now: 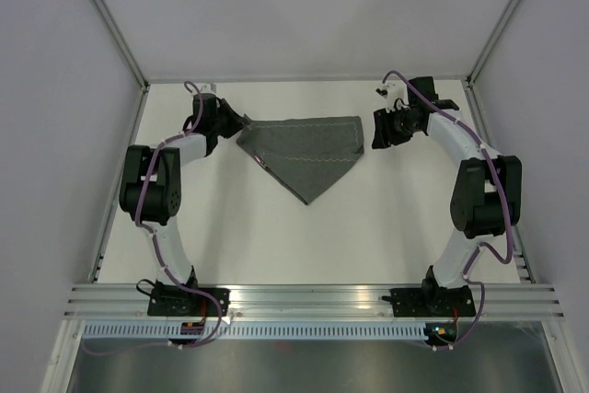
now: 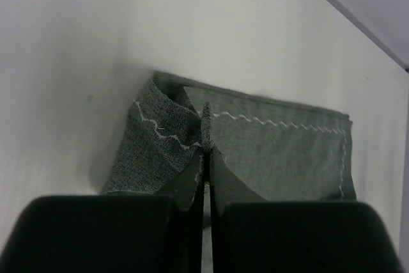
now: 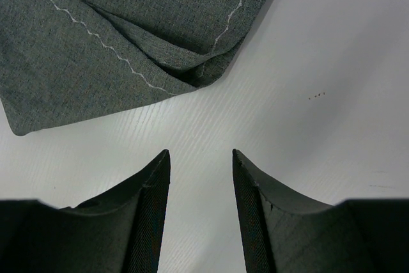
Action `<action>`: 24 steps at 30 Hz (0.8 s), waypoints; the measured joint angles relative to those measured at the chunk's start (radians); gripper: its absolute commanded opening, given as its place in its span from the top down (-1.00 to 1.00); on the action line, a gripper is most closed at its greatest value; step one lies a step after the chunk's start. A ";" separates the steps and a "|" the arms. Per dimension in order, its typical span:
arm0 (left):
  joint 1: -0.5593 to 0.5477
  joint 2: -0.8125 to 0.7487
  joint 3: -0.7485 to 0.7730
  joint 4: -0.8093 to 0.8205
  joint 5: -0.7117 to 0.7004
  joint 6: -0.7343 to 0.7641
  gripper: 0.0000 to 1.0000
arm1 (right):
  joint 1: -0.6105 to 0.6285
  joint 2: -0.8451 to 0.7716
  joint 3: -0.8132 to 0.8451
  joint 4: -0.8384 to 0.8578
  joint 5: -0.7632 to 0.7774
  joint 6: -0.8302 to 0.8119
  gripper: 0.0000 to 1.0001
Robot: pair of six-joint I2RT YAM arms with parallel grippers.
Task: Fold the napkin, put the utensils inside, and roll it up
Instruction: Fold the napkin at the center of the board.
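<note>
step: folding napkin [image 1: 308, 154], top-centre
left gripper [image 2: 204, 155]: clamped on napkin's left corner
right gripper [image 3: 201, 158]: jaws apart, empty, near right corner
next: probably left folds its corner inward

A white table [image 1: 276, 246] bears one folded grey napkin [image 1: 308, 156].

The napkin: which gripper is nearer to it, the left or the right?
Left. The left gripper is shut on a fold at the left corner of the napkin. The right gripper stands open beside the right corner, not touching it.
</note>
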 measured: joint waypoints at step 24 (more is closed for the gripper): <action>-0.171 -0.252 -0.261 0.176 0.329 0.269 0.95 | 0.001 -0.103 -0.088 -0.016 0.000 -0.015 0.01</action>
